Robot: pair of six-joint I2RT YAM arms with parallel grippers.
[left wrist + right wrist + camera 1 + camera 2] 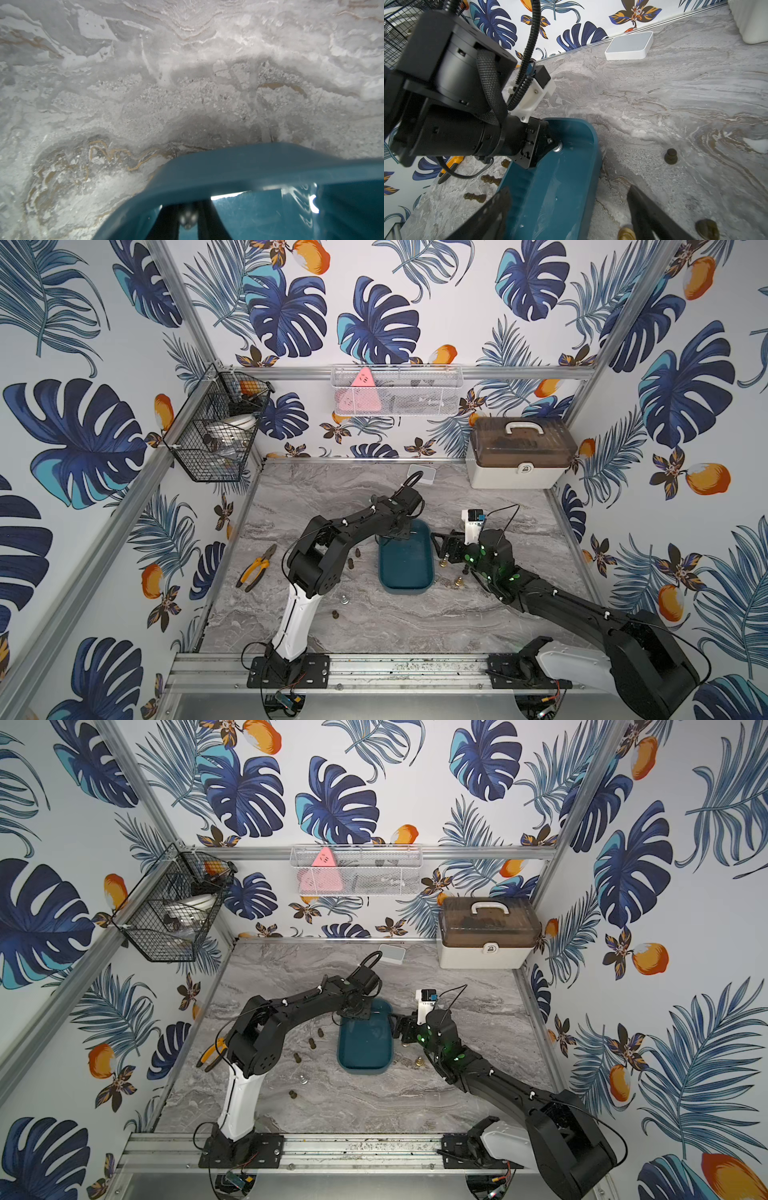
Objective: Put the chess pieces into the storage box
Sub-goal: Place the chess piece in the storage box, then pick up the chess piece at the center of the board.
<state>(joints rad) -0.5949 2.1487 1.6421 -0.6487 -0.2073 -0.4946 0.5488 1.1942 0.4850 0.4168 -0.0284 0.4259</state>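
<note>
Closest to the lens in the left wrist view, the left gripper (187, 207) has its dark fingers (166, 224) drawn in on a silver piece (188, 219). The piece is pinched between them just inside the rim of the box (249, 166), at the box's far end. That position reads as the moment before a drop: the piece has been carried past the rim so that it lands inside and not on the bench (187, 83). The right gripper (569, 190) hangs low on the other side of the box with its jaws wide apart and nothing between them. A gold piece (627, 233) lies close by one finger, so it is probably lined up for its own pick. The right wrist view adds what the top views hide. It shows the silver base at the left gripper's tip, clear of the box floor, and about three dark pieces (491, 179) lying on their sides to the left of the box. In both top views the left wrist covers that grip. Only they show the whole layout: more pieces scattered on the bench on both sides of the box, with the pliers (255, 568) further out on the left. The part of the box floor that shows in them looks bare.
</note>
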